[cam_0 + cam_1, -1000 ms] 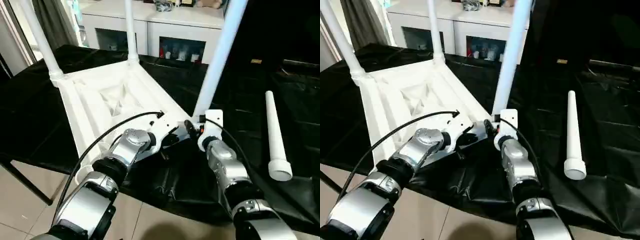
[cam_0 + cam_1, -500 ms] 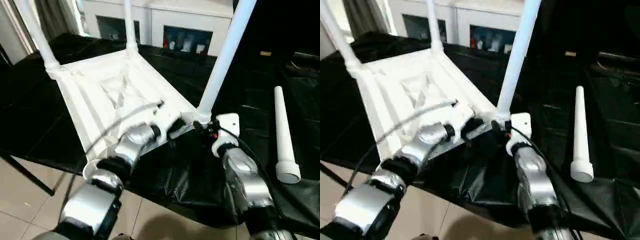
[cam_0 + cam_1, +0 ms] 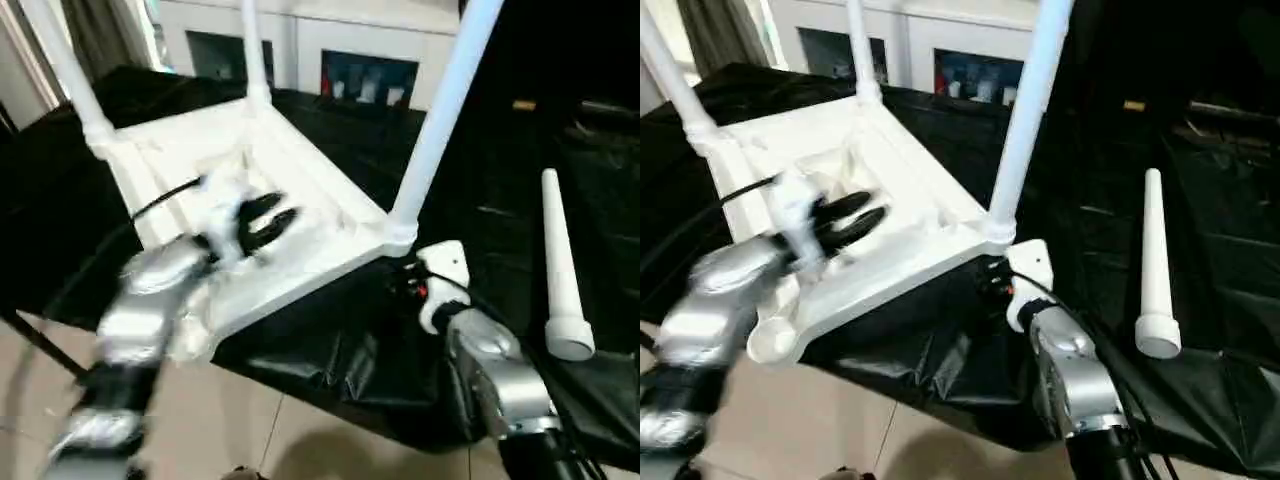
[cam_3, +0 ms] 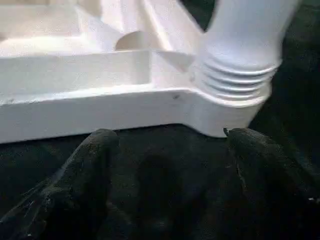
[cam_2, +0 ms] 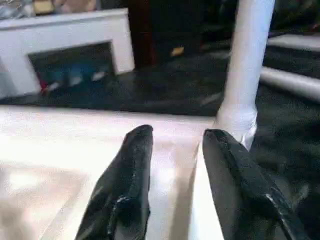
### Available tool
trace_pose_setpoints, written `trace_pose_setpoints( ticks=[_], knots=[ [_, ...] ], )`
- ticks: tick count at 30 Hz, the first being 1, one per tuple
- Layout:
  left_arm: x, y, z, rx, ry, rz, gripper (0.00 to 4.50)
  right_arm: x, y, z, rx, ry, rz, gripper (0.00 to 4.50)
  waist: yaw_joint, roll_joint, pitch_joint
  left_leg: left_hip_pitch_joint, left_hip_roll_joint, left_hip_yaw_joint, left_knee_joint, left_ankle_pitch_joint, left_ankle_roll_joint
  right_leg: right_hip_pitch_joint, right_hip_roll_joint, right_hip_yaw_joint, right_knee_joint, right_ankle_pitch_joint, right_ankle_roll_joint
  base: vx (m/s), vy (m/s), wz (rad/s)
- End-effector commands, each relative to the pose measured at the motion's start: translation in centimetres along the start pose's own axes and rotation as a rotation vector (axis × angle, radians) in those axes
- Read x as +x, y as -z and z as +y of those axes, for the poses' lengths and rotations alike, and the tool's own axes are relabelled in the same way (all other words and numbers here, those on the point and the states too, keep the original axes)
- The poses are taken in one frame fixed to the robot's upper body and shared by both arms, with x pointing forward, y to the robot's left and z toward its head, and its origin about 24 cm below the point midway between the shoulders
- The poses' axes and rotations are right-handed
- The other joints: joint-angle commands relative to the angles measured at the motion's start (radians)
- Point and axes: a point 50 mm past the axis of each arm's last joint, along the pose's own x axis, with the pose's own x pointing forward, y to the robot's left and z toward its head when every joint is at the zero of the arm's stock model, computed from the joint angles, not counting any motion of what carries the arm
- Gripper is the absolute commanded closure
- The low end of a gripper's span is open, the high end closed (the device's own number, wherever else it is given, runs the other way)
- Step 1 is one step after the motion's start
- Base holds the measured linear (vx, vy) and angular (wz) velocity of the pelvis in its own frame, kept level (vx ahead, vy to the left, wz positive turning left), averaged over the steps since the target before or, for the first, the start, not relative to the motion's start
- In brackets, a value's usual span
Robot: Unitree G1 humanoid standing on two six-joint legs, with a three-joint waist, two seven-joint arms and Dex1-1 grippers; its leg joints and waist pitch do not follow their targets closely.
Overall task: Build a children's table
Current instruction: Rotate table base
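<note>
The children's table lies upside down on the black-draped work table, its ribbed white underside [image 3: 300,190] facing up. Three white legs stand in corner sockets: far left [image 3: 62,62], back [image 3: 250,50] and near right [image 3: 440,115]. A fourth leg [image 3: 558,270] lies loose on the cloth to the right. The near-left corner socket [image 3: 768,340] holds nothing. My left gripper [image 3: 264,222] hovers over the ribbed underside, open, with nothing between its fingers [image 5: 131,175]. My right gripper [image 4: 170,165] stands open just below the near-right corner socket [image 4: 235,95], holding nothing.
The work table's front edge [image 3: 330,400] runs close under my arms, with tiled floor [image 3: 300,450] beyond it. A white cabinet [image 3: 330,25] stands behind the table. Black cloth lies in folds below the tabletop's near rim.
My left gripper has opened, let go of the tabletop's near rim and swung left and back over the underside. The right gripper stays at the corner. The camera has shifted.
</note>
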Motion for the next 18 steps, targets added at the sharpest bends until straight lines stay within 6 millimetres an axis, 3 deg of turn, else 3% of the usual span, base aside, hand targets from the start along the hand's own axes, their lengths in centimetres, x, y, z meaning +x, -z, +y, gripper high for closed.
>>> trace_pose_setpoints(
  ticks=[1,3,4,5,7,8,9,12,16,18],
  knots=[
    [-2.0,-0.4,1.4,0.023,-0.086,0.016,2.32,0.1,-0.2,-0.3,-0.007,0.01,0.019,0.74,-0.003,-0.006,-0.06,0.028,0.058,-0.014,-0.064,-0.11,0.037,0.042,-0.066,0.052,-0.06,-0.013,-0.2,0.0,0.0,0.0],
    [-2.4,-0.4,1.6,0.026,-0.105,0.021,2.18,0.2,-0.1,-0.3,-0.008,0.011,0.022,0.74,-0.001,-0.001,-0.061,0.029,0.056,-0.015,-0.063,-0.096,0.027,0.042,-0.065,0.052,-0.056,0.021,-0.197,0.0,0.0,0.0],
    [-4.0,-0.4,2.4,0.035,-0.181,0.048,2.18,0.3,-0.1,-0.3,-0.008,0.011,0.035,0.74,0.002,-0.005,-0.062,0.032,0.058,-0.015,-0.062,-0.098,0.022,0.042,-0.068,0.053,-0.052,0.042,-0.202,0.0,0.0,0.0],
    [-4.5,-0.3,2.7,0.037,-0.209,0.058,2.07,0.3,-0.1,-0.2,-0.01,0.01,0.039,0.74,0.0,-0.006,-0.061,0.027,0.057,-0.016,-0.064,-0.09,0.023,0.046,-0.068,0.053,-0.051,0.052,-0.202,0.0,0.0,0.0],
    [-7.5,0.1,4.2,0.042,-0.379,0.129,1.88,0.6,0.1,0.0,-0.023,0.003,0.063,0.74,-0.002,-0.011,-0.058,0.025,0.052,-0.015,-0.062,-0.081,0.02,0.046,-0.064,0.052,-0.05,0.072,-0.196,0.0,0.0,0.0],
    [-9.3,0.5,5.2,0.043,-0.506,0.179,1.85,0.9,0.0,0.1,-0.03,-0.002,0.07,0.74,-0.003,-0.009,-0.059,0.028,0.054,-0.015,-0.061,-0.09,0.017,0.045,-0.066,0.052,-0.049,0.07,-0.197,0.0,0.0,0.0],
    [-9.3,0.5,5.2,0.043,-0.506,0.179,1.83,0.9,0.0,0.1,-0.03,-0.002,0.07,0.74,-0.009,-0.014,-0.055,0.023,0.051,-0.016,-0.063,-0.102,0.015,0.047,-0.063,0.052,-0.05,0.059,-0.192,0.0,0.0,0.0],
    [-11.4,1.1,6.4,0.051,-0.683,0.242,1.5,1.3,-0.1,0.4,-0.037,-0.007,0.076,0.74,-0.009,-0.014,-0.055,0.03,0.052,-0.016,-0.064,-0.137,0.001,0.043,-0.063,0.054,-0.056,0.009,-0.18,0.0,0.0,0.0],
    [-12.9,2.5,7.2,0.056,-0.863,0.385,1.18,2.1,-0.3,1.2,-0.053,-0.027,0.088,0.74,-0.002,-0.006,-0.054,0.035,0.053,-0.018,-0.067,-0.178,-0.021,0.037,-0.061,0.055,-0.059,-0.022,-0.172,0.0,0.0,0.0],
    [-12.9,2.9,7.1,0.045,-0.867,0.41,1.08,2.2,-0.3,1.4,-0.054,-0.03,0.089,0.74,-0.001,-0.006,-0.056,0.034,0.052,-0.02,-0.068,-0.184,-0.032,0.039,-0.062,0.055,-0.059,-0.027,-0.169,0.0,0.0,0.0]
  ],
)
